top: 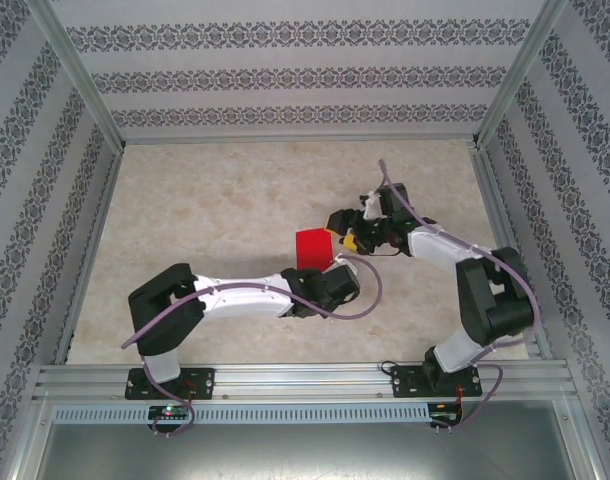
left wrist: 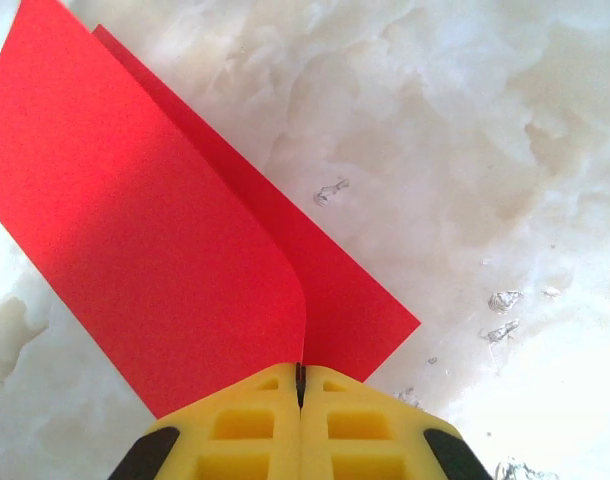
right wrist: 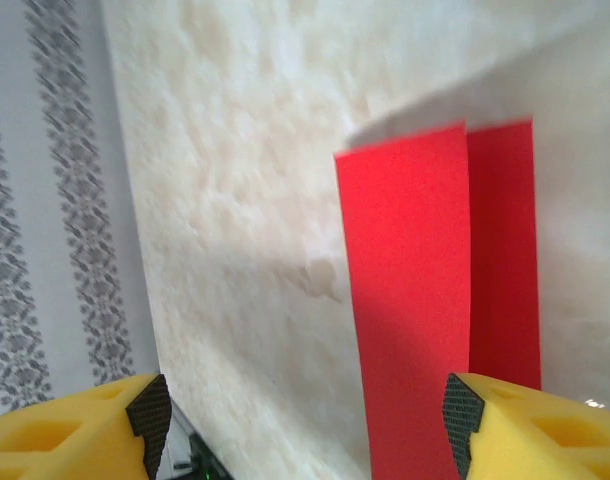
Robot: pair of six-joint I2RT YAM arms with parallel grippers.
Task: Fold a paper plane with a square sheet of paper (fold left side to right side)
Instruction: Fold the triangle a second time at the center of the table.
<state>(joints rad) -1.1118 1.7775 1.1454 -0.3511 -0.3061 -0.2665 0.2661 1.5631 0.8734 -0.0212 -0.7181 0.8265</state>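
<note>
red square sheet of paper (top: 312, 247), folded double, at the middle of the table (top: 205, 220). left gripper (left wrist: 301, 385) pinched tight on its near edge; the long axis runs away from it, up-left. right gripper (right wrist: 305, 410) gapes wide just beside it.
</note>
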